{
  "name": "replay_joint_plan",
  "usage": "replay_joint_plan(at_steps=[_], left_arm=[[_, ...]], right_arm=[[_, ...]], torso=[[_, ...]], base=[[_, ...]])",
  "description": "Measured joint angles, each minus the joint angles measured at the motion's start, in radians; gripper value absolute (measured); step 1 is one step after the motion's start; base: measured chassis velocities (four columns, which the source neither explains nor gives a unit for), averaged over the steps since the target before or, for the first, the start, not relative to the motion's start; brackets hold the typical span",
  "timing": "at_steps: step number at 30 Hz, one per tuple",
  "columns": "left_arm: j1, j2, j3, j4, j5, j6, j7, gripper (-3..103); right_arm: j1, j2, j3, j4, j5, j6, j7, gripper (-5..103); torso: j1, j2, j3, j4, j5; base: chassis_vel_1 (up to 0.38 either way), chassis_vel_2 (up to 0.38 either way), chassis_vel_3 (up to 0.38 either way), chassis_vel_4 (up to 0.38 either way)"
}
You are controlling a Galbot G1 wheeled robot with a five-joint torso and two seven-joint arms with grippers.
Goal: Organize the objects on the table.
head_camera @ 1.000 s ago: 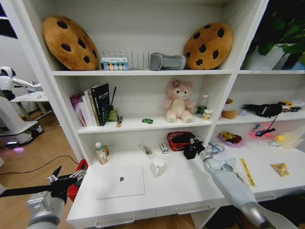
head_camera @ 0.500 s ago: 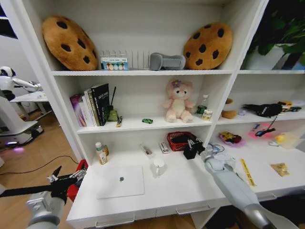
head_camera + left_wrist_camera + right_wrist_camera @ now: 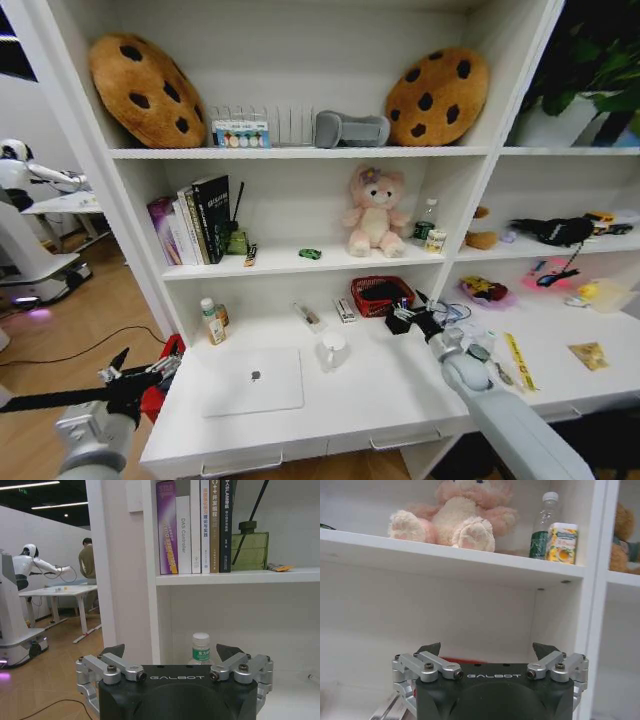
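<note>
The left gripper (image 3: 120, 365) hangs parked off the near left corner of the surface (image 3: 400, 385), its fingers (image 3: 114, 652) released and empty. Nearest on the white top lies the thin silver laptop (image 3: 253, 380), closed and flat, with a small white cup (image 3: 333, 348) just to the right of its far right corner. Farther in, the right gripper (image 3: 408, 315) hovers over the back of the surface beside a red basket (image 3: 380, 294), fingers spread and holding nothing. My judgement is that the arm has just set the black pen holder down beside the basket and is withdrawing; doing it well means keeping the fingers wide, drawing back clear of the basket rim, and watching the shelf edge (image 3: 470, 562) overhead. On that shelf, well beyond the surface, sit the tiny green toy car (image 3: 309, 254) and a pink teddy bear (image 3: 374, 212).
</note>
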Motion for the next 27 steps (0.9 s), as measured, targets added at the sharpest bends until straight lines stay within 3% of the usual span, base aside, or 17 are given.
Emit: replay_joint_plan(at_steps=[8,10,11,13,20,27], left_arm=[[0.000,0.000,0.000,0.000,0.000,0.000,0.000,100],[0.000,0.000,0.000,0.000,0.000,0.000,0.000,100],[0.000,0.000,0.000,0.000,0.000,0.000,0.000,100],[0.000,0.000,0.000,0.000,0.000,0.000,0.000,100],[0.000,0.000,0.000,0.000,0.000,0.000,0.000,100],[0.000,0.000,0.000,0.000,0.000,0.000,0.000,100]], right_arm=[[-0.367,0.070,0.227,0.268,-0.101,-0.111,0.036,100],[-0.573,0.150,0.342,0.390,-0.123,-0.108,0.016,100],[-0.573,0.150,0.342,0.390,-0.123,-0.108,0.016,100],[-0.692,0.260,0.425,0.436,-0.127,-0.036,-0.046,100],[-0.722,0.313,0.460,0.413,-0.131,0.027,-0.089,100],[-0.697,0.307,0.453,0.376,-0.122,0.048,-0.095,100]], torso=[[0.000,0.000,0.000,-0.0002,-0.0002],[0.000,0.000,0.000,-0.0008,0.0000],[0.000,0.000,0.000,-0.0008,0.0000],[0.000,0.000,0.000,-0.0004,0.0000],[0.000,0.000,0.000,-0.0002,0.0001],[0.000,0.000,0.000,-0.0005,0.0006]], base=[[0.000,0.000,0.000,0.000],[0.000,0.000,0.000,0.000],[0.000,0.000,0.000,0.000],[-0.020,-0.015,0.033,0.023],[-0.096,-0.101,0.113,0.085],[-0.210,-0.227,0.211,0.207]])
